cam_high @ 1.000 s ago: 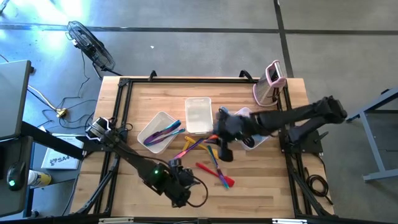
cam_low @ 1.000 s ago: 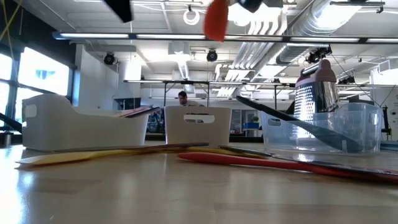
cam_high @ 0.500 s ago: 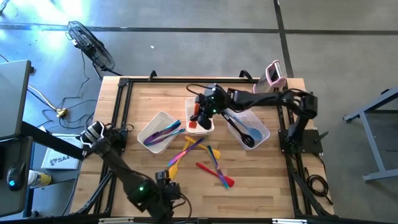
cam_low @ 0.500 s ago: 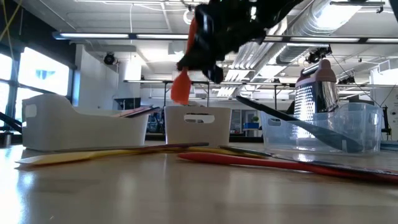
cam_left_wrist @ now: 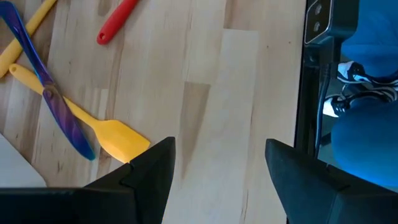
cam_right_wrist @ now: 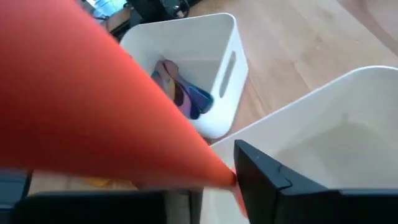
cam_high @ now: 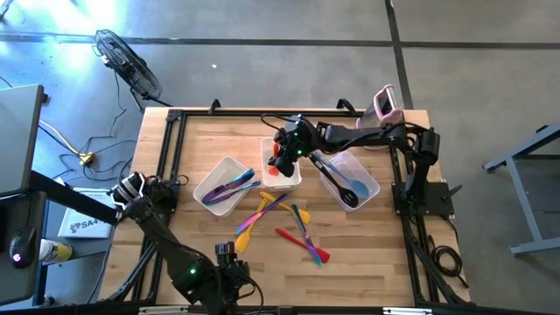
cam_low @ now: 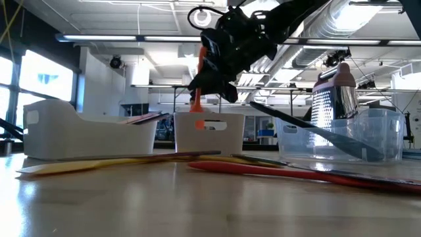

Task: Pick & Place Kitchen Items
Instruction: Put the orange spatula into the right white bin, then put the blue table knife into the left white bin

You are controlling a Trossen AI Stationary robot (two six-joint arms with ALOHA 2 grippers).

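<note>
My right gripper (cam_high: 284, 157) hangs over the middle white tub (cam_high: 280, 144), opening on an orange spatula (cam_low: 196, 99). The spatula's orange handle (cam_right_wrist: 93, 99) fills much of the right wrist view. My left gripper (cam_left_wrist: 221, 180) stands open over bare wood near the table's near edge, nearer to it than a yellow spatula (cam_left_wrist: 112, 135) and a purple-blue utensil (cam_left_wrist: 53, 96). More utensils in yellow, purple and red (cam_high: 284, 219) lie flat on the table's middle. The left white tub (cam_high: 210, 194) holds purple and blue utensils. My right gripper has the orange spatula between its two fingers, at a narrow part (cam_right_wrist: 229, 177) beside one finger (cam_right_wrist: 261, 180). The other finger shows at the lower left of the right wrist view. It comes slanting down from the table's right. The spatula hangs about upright, its lower end (cam_low: 196, 122) inside the tub.
A clear tub (cam_high: 367, 188) right of the middle tub holds a black and a blue utensil. An upright pink-and-white grater (cam_high: 381, 118) stands at the far right corner. A red utensil (cam_low: 296, 174) lies across the near table in the low view.
My right gripper has carried the orange spatula from above the loose utensils toward the far edge and down, to over the middle tub. The spatula now hangs lower and more upright there. My left gripper has slid along the near edge toward the table's left.
</note>
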